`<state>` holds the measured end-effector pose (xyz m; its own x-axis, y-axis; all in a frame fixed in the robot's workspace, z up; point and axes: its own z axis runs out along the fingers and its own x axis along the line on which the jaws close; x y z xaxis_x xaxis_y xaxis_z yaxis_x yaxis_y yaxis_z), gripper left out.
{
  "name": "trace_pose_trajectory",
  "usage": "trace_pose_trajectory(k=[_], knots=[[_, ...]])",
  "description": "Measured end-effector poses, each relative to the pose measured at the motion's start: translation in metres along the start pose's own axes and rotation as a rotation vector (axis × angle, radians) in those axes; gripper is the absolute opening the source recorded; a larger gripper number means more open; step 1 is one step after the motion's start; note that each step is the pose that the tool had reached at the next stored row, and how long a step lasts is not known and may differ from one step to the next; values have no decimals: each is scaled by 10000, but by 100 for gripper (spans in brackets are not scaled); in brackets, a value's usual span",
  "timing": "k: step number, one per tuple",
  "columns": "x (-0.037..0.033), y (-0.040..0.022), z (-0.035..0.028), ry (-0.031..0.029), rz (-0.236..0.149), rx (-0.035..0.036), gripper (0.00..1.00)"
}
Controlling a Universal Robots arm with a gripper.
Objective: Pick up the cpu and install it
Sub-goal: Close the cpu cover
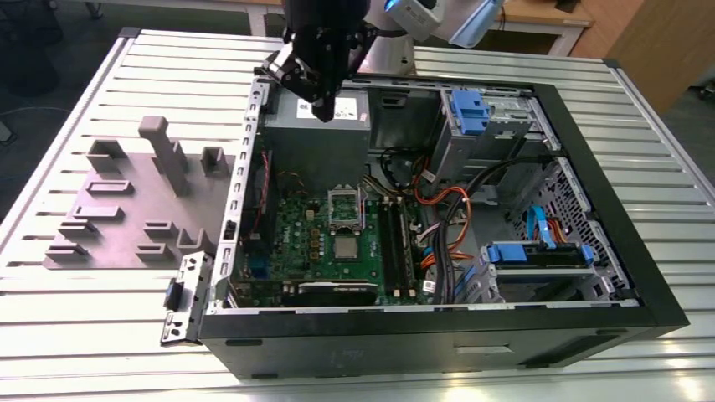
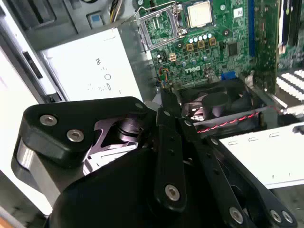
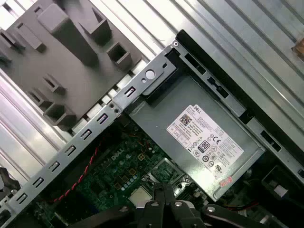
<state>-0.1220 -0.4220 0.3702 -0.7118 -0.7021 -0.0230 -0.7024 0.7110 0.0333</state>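
Note:
The cpu (image 1: 347,249), a small silvery square chip, lies flat on the green motherboard (image 1: 307,226) inside the open computer case. Right beside it stands the silver socket bracket (image 1: 344,205), flipped open. Both wrist views show the cpu (image 2: 199,13) (image 3: 142,195) and the bracket (image 2: 159,28) (image 3: 167,173). My black gripper (image 1: 324,110) hangs shut and holding nothing above the grey power supply (image 1: 293,134), at the far end of the case from the cpu. Its fingers (image 3: 161,197) sit together, well short of the chip.
A grey fixture plate (image 1: 123,209) with raised blocks lies on the slatted table at the exterior view's left. The case's metal side rail (image 1: 240,184) borders the board. Orange cables (image 1: 447,205) and blue-tabbed drive bays (image 1: 537,251) crowd the exterior view's right. The grey power supply (image 2: 216,102) sits below the gripper.

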Motion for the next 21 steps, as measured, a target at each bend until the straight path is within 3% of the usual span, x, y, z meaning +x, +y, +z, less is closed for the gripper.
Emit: trace_pose_trajectory(k=[7, 17, 21], knots=[[48, -48, 1, 3, -61, -1, 11], [50, -50, 1, 3, -61, 0, 11], [83, -85, 14, 2, -62, 0, 11]])
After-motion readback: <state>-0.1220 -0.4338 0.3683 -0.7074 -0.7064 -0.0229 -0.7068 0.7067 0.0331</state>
